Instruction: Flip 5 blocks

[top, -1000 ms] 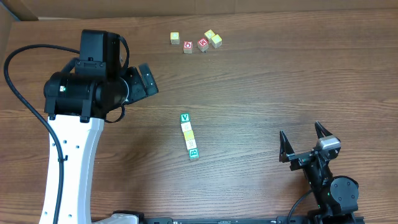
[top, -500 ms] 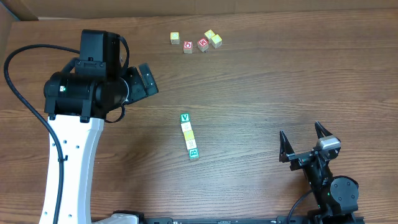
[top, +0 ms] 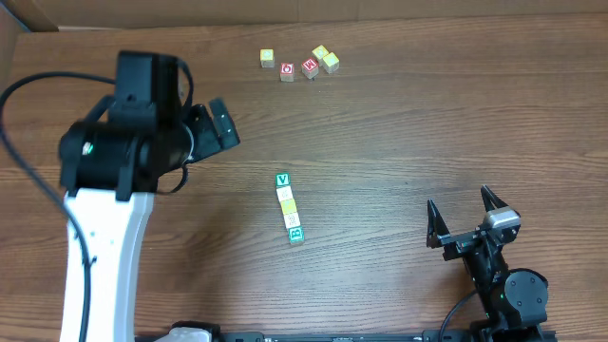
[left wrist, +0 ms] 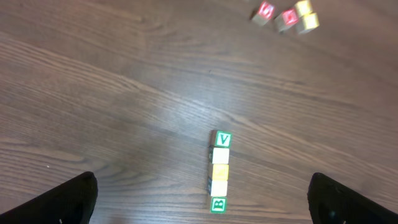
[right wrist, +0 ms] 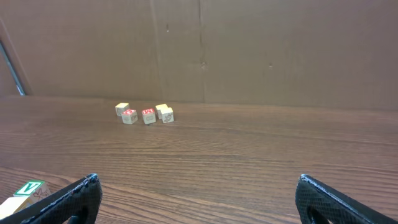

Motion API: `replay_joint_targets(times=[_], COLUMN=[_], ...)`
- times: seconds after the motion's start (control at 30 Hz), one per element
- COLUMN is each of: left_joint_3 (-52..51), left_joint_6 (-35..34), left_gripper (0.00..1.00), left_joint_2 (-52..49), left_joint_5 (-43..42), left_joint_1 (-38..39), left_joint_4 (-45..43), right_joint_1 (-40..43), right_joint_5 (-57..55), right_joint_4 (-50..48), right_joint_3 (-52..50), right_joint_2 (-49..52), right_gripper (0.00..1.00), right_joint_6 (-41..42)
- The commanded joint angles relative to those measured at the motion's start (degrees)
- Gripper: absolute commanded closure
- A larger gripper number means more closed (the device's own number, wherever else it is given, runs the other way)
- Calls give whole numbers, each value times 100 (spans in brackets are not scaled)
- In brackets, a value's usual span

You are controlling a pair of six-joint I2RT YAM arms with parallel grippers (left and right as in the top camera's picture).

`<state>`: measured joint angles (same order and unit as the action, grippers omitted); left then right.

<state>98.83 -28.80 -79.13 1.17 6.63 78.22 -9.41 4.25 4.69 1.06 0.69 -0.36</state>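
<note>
Five blocks lie in a short touching row mid-table: a green V block (top: 281, 180), a white one (top: 284, 194), a yellow one (top: 287, 206), another white one, and a green B block (top: 295, 234). The left wrist view looks down on the same row, V block (left wrist: 222, 139) at the top and B block (left wrist: 218, 204) at the bottom. My left gripper (top: 219, 123) hovers up and to the left of the row, open and empty (left wrist: 202, 182). My right gripper (top: 463, 217) rests near the front right, open and empty (right wrist: 198, 182). The V block (right wrist: 28, 188) shows at its lower left.
A loose cluster of small cubes (top: 310, 67) lies at the far edge, two with red faces (top: 287, 71), the others cream and yellow. It also shows in the right wrist view as a cube cluster (right wrist: 144, 114) before a brown cardboard wall (right wrist: 261, 50).
The left arm's body has shifted slightly left in the overhead view. The blocks and the right arm have not moved.
</note>
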Motion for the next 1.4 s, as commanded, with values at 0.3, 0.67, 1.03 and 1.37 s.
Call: replay_joint_targets(times=[0.3, 0.67, 1.03, 1.37], left_joint_3=[42, -986, -2754, -4813], left_joint_6=[-59, -33, -42, -42], left_gripper=[0, 0, 0, 0], left_joint_2=[1582, 2374, 3224, 4625], left_joint_5=[74, 98, 33, 63], left_joint_1=[9, 9, 7, -4], left_joint_4=[-2, -22, -151, -3722], right_joint_1=[-22, -22, -22, -22], right_joint_5=[-9, -9, -9, -9], right_joint_4=[-26, -26, -26, -24], right_joint_3=[-61, -61, -61, -61], right_joint_2=[-50, -50, -50, -50], right_gripper=[0, 0, 0, 0], right_joint_6=[13, 13, 13, 13])
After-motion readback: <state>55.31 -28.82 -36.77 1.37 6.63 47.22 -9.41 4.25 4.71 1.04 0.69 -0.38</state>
